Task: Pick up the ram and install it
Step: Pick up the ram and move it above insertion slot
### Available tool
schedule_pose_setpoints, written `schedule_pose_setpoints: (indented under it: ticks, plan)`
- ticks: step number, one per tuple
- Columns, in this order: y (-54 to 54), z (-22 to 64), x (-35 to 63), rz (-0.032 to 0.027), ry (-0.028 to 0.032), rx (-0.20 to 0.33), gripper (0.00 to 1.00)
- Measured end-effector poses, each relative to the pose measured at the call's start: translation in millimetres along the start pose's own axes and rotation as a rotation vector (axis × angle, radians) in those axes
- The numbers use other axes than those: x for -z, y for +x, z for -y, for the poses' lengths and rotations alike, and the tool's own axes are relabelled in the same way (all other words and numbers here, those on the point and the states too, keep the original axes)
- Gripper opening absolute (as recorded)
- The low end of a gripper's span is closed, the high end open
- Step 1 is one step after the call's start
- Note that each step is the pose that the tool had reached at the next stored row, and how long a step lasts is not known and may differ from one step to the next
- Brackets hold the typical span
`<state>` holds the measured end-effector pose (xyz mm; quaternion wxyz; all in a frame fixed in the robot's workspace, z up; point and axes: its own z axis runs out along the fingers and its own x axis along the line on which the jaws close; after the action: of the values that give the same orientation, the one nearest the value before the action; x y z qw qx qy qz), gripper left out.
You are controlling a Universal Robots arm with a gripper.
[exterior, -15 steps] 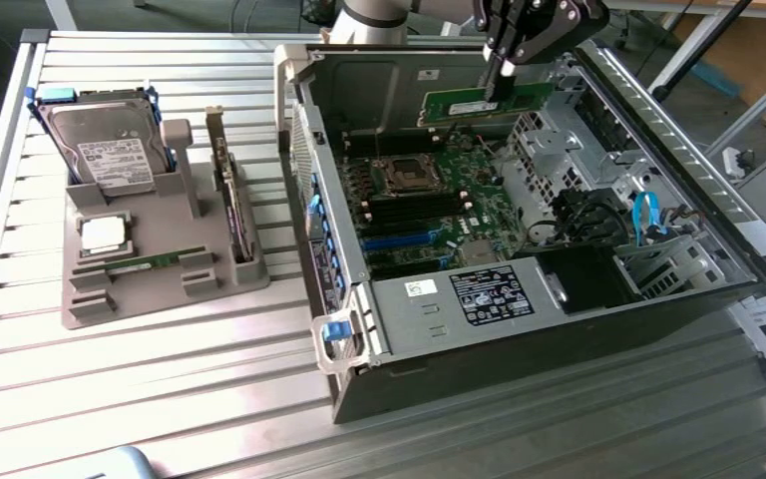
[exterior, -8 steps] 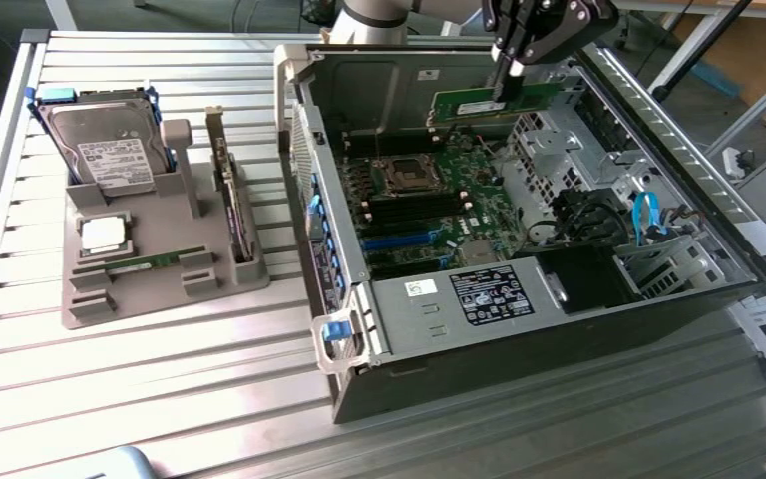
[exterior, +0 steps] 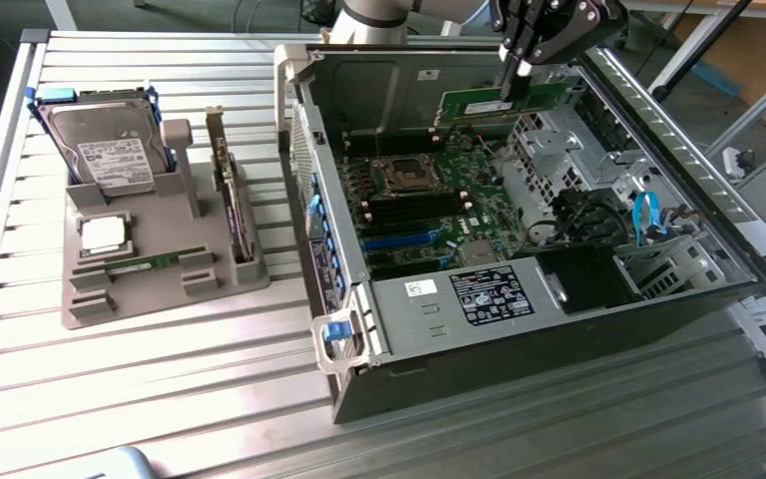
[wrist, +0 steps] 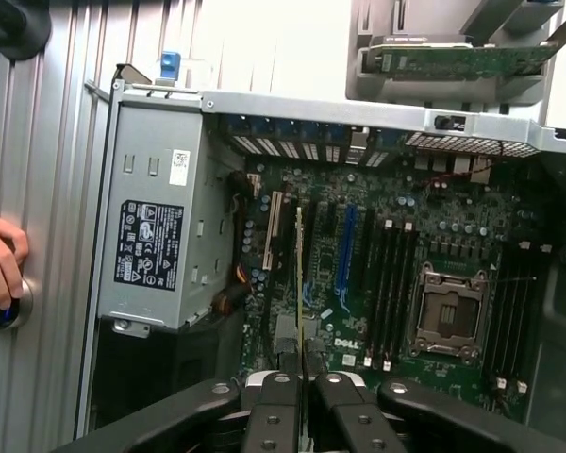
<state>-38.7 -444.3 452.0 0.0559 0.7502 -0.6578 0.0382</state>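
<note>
While the end effector (wrist: 302, 385) hangs over the open computer case (exterior: 356, 329), its 2 black fingers (wrist: 272, 406) are pressed together on the ram (exterior: 477, 103), pinching the thin green board by its upper long edge. In the wrist view the ram shows edge-on as a pale narrow line above the motherboard (wrist: 358, 236), apart from it and running parallel to the long slots. The pick-up looks done, and carrying the ram to its slot appears to be the step in hand; it is not yet seated. It seems to sit over the expansion-slot area rather than over the black memory slots (wrist: 391, 283) beside the square metal CPU socket (wrist: 450, 311). Seating it would call for lining the lower edge squarely with 1 narrow slot and pressing straight down, since a thin rigid board probably tolerates little tilt. The case is grey sheet metal and lies on a ribbed aluminium surface (exterior: 157, 399).
</note>
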Motion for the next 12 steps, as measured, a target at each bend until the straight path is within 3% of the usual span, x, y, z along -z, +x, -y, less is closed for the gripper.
schedule_pose_setpoints:
  ticks: [12]
  plan:
    - [1.4,10.8,0.2,-0.0008,-0.0001,0.0,0.13]
